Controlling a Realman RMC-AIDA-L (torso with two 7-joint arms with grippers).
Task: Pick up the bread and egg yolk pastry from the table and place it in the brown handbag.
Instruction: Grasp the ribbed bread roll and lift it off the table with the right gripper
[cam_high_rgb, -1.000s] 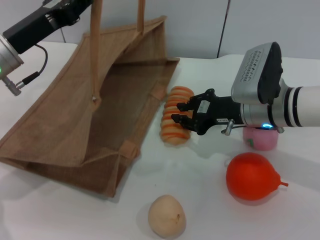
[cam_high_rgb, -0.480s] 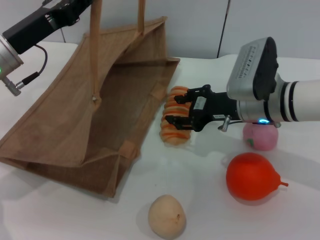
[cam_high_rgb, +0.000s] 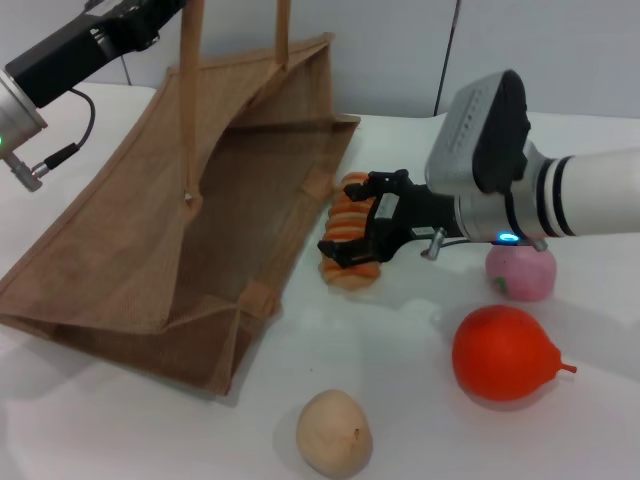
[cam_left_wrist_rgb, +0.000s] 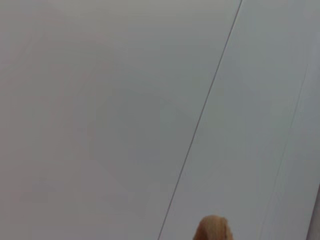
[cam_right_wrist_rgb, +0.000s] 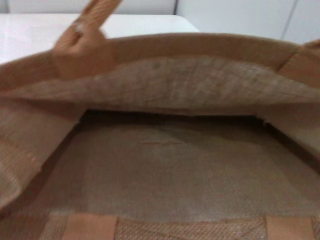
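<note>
I'm seeing right gripper (cam_high_rgb: 352, 232) straddling bread (cam_high_rgb: 348, 236) beside brown handbag (cam_high_rgb: 180, 220), fingers apart, not clamping; left gripper's state unclear.

brown handbag (cam_high_rgb: 160, 250): coarse woven jute-like cloth, matt and rough (the weave shows plainly in the right wrist view (cam_right_wrist_rgb: 165, 165)); smoother flat tan strap handles.
bread (cam_high_rgb: 350, 228): ridged, slightly shiny skin, looks like soft plastic or foam.
egg yolk pastry (cam_high_rgb: 334, 432): matt, faintly speckled beige surface, smooth apart from a small dimple.
right gripper (cam_high_rgb: 352, 226): black matt plastic-looking fingers; behind them a silver-grey smooth casing and a glossy white arm tube.
red fruit (cam_high_rgb: 505, 352): smooth, glossy.
pink ball (cam_high_rgb: 520, 272): matt, soft-looking.
table (cam_high_rgb: 450, 420): white, smooth, matt.
</note>
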